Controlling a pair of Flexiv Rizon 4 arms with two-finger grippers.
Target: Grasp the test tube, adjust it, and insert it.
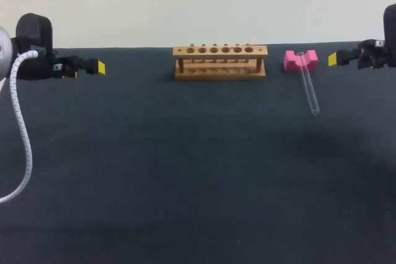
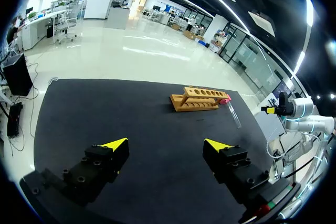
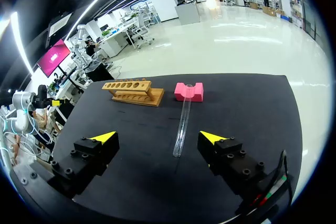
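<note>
1. Left gripper (image 1: 94, 67) is parked at the far left, near the back edge of the table (image 1: 154, 171) and well apart from everything else. In its wrist view the fingers (image 2: 112, 144) are spread wide with nothing between them.
2. Rack (image 1: 219, 62) stands upright in the middle, toward the back, with a row of holes along the top.
3. Pink block (image 1: 291, 61) sits near the rack on its right, not touching it.
4. Tube (image 1: 309, 85) is clear and lying down. One end is propped in the block's notch, and the rest slants toward me onto the table.
5. Right gripper (image 1: 334, 59) hangs near the block on its right, apart from it. Its wrist view shows the fingers (image 3: 212, 137) wide apart and the tube lying ahead of them, untouched.
</note>
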